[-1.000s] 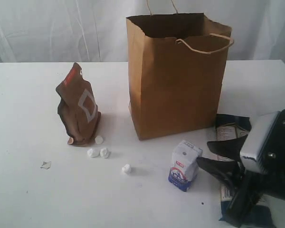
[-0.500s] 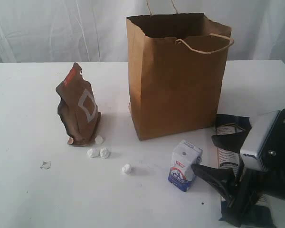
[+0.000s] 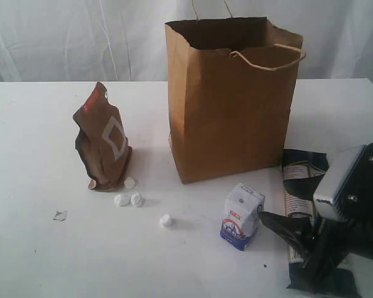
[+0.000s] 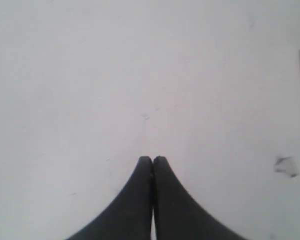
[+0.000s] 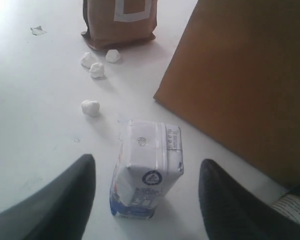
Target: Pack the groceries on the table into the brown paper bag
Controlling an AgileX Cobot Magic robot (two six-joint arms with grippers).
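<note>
The small white-blue carton (image 3: 242,215) stands upright on the white table (image 3: 37,124), in front of the tall brown paper bag (image 3: 230,99). My right gripper (image 3: 276,203) is open just right of the carton. In the right wrist view its fingers (image 5: 75,195) stand either side of the carton (image 5: 147,160), apart from it. The long dark noodle packet (image 3: 300,171) lies flat beneath that arm. At the left, the brown foil pouch (image 3: 104,139) stands upright. My left gripper (image 4: 152,160) is shut on nothing over bare tabletop. Jar, can and bottle are out of view.
Three small white lumps (image 3: 129,198) lie by the pouch's foot and a further one (image 3: 166,220) lies left of the carton. A paper scrap (image 3: 60,215) lies at the front left. The bag's cord handle (image 3: 270,59) droops over its open top.
My right gripper has barely moved beside the carton, its fingers opening wider. Carton, pouch and bag have not moved.
</note>
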